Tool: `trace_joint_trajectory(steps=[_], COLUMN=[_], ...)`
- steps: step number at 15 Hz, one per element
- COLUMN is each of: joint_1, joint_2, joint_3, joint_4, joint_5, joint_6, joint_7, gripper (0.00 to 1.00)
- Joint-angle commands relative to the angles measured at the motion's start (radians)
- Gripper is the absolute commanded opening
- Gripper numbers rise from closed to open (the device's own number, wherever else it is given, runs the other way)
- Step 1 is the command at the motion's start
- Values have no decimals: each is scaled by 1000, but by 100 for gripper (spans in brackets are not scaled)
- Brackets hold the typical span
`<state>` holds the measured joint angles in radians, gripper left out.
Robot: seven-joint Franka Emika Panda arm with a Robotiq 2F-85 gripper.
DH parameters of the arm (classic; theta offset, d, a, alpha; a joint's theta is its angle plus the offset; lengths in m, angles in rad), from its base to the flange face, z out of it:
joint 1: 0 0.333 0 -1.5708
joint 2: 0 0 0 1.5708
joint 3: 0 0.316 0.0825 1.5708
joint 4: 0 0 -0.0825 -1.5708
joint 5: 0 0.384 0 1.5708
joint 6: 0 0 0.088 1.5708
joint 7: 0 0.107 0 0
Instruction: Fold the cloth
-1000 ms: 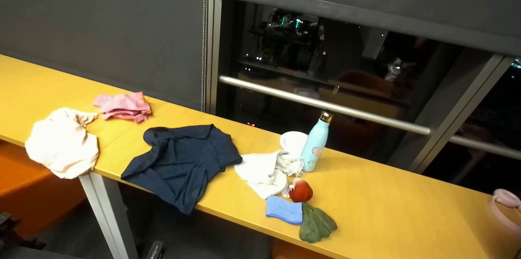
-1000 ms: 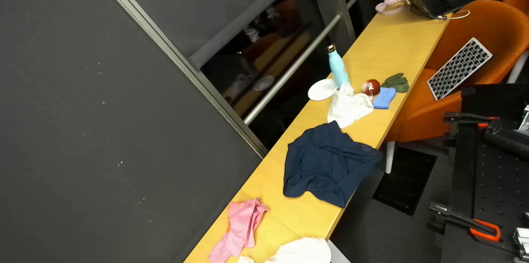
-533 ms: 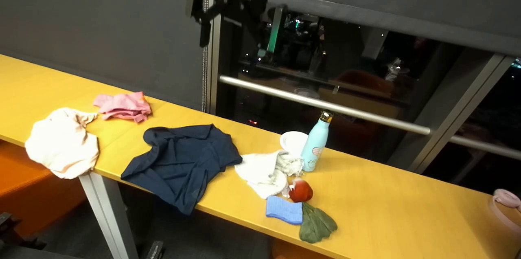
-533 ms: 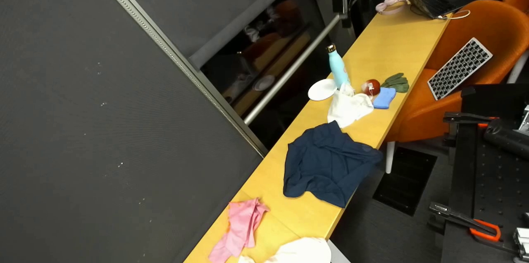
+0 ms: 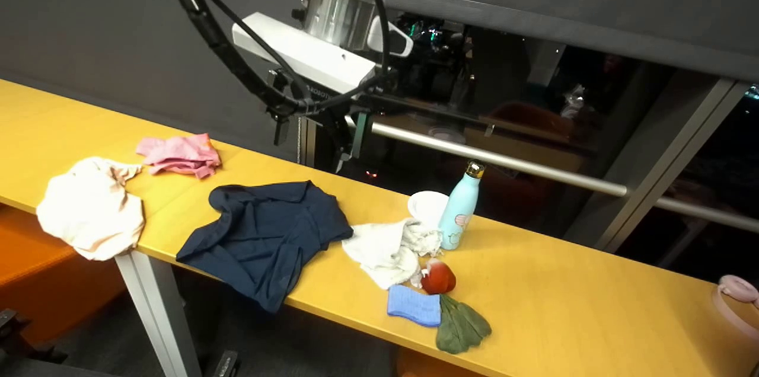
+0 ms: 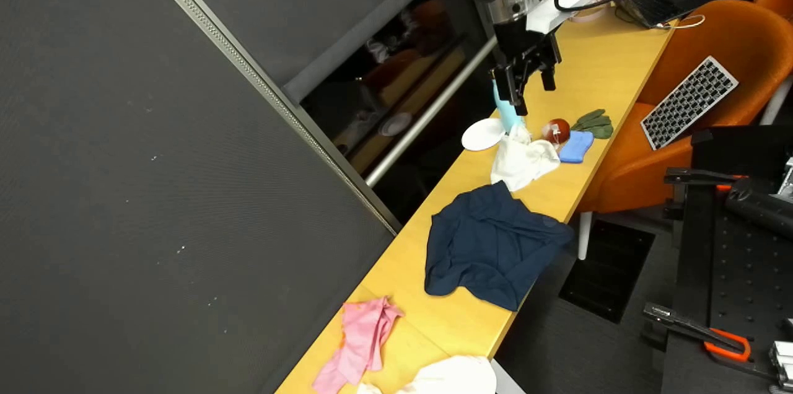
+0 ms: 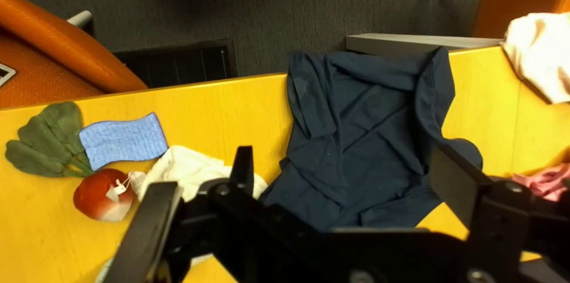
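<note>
Jaws lower than before — parted, navy cloth [image 5: 273,235] unmoved

Cloth [image 5: 273,237]: dark navy, rumpled. Lies loosely spread on table [image 5: 563,294], creased through the middle, one side curled over, part overhanging the table's edge.

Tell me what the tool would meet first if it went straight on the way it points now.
Probably the navy cloth: in the wrist view it shows ahead of the open tool. Depth is unclear, so the table beside it could come first.
</note>
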<state>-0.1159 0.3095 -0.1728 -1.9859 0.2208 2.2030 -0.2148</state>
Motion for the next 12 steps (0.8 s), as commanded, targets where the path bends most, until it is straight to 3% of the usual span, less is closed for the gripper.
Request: trace_joint_trajectory(steps=[1,4,12], joint_1=[-25,-23,-9], joint_2=[90,196,426], joint_3=[52,85,280], joint_4=[37,64,98], joint_5=[14,14,16], joint_6=[38,128,458], joint_7=[32,51,4], gripper=[100,100,100])
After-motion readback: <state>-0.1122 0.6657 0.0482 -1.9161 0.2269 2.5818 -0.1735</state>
